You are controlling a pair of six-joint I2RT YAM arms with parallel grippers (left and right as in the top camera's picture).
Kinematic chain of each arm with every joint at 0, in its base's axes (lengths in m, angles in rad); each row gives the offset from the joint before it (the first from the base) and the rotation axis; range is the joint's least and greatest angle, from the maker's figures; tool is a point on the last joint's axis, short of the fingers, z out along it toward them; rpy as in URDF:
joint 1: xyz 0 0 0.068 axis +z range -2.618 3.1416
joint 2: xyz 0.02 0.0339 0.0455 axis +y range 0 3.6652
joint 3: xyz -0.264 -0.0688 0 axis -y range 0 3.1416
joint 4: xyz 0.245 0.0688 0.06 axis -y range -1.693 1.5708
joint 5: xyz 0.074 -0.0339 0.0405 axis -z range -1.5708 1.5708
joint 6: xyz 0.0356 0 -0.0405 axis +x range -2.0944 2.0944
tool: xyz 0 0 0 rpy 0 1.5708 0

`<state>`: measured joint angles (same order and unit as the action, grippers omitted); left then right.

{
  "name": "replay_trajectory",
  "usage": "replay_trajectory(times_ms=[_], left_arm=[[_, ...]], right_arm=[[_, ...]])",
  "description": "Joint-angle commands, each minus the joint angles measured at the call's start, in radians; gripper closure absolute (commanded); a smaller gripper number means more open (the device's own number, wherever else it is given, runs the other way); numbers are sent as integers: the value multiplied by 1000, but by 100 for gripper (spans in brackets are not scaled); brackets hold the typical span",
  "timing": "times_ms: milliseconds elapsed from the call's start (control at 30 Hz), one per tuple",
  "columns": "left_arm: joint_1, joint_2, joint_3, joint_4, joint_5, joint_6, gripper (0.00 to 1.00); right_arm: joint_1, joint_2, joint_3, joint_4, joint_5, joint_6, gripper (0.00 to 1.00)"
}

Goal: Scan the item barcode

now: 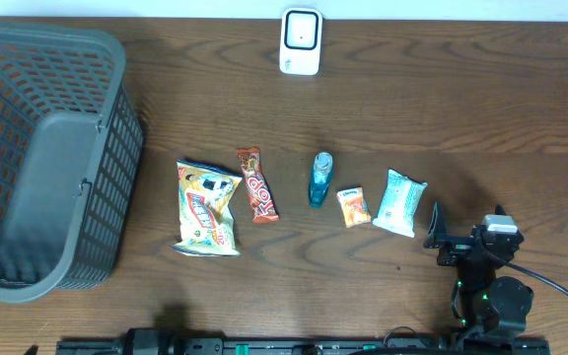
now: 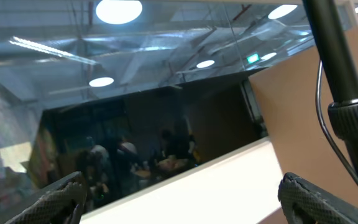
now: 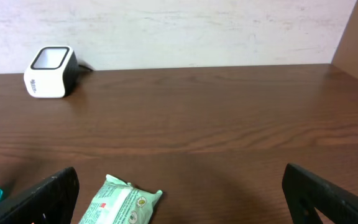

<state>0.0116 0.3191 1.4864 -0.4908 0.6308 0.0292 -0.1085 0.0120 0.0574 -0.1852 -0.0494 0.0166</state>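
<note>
Left gripper [image 2: 182,190]: its own camera looks up at the ceiling lights [image 2: 118,9]; the two fingers [image 2: 64,196] sit at the bottom corners of that view, spread wide with nothing between them.
Basket [image 1: 126,168]: dark grey mesh, at the left end of the table [image 1: 442,108].
Snack bag [image 1: 207,208]: yellow and crumpled, lying flat just right of the basket.
Chocolate bar [image 1: 257,184]: brown-red wrapper, just beside the snack bag on its right, long axis running near to far.
Scanner [image 1: 301,41]: white with a dark window, at the far edge near the middle, well apart from the row of goods; nothing is in front of it.
Bottle [image 1: 320,178]: small and blue, lying on its side right of the bar.
Orange packet [image 1: 354,207]: small, between the bottle and the wipes pack.
Wipes pack [image 1: 400,202]: pale green and white, last in the row, flat on the wood.
Right gripper [image 1: 438,240]: low at the near right, just beside the wipes pack, fingers wide apart and holding nothing.
</note>
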Motion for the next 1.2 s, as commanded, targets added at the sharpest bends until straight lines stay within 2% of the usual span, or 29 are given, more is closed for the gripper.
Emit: replay_trajectory(times_ms=[0,433,733,833,1067,1167], left_arm=[[17,-17,25,7,21,-9,2],[52,-31,23,14,20,-9,2],[138,-304,-184,40,-26,-5,2],[118,-309,-208,63,-25,-18,2],[89,-310,-272,58,-156,-16,2],[60,-313,-288,43,-272,-16,2]], right_arm=[[8,-5,-3,0,-2,-11,1],[8,-5,-3,0,-2,-11,1],[8,-5,-3,0,-2,-11,1],[8,-5,-3,0,-2,-11,1],[8,-5,-3,0,-2,-11,1],[8,-5,-3,0,-2,-11,1]])
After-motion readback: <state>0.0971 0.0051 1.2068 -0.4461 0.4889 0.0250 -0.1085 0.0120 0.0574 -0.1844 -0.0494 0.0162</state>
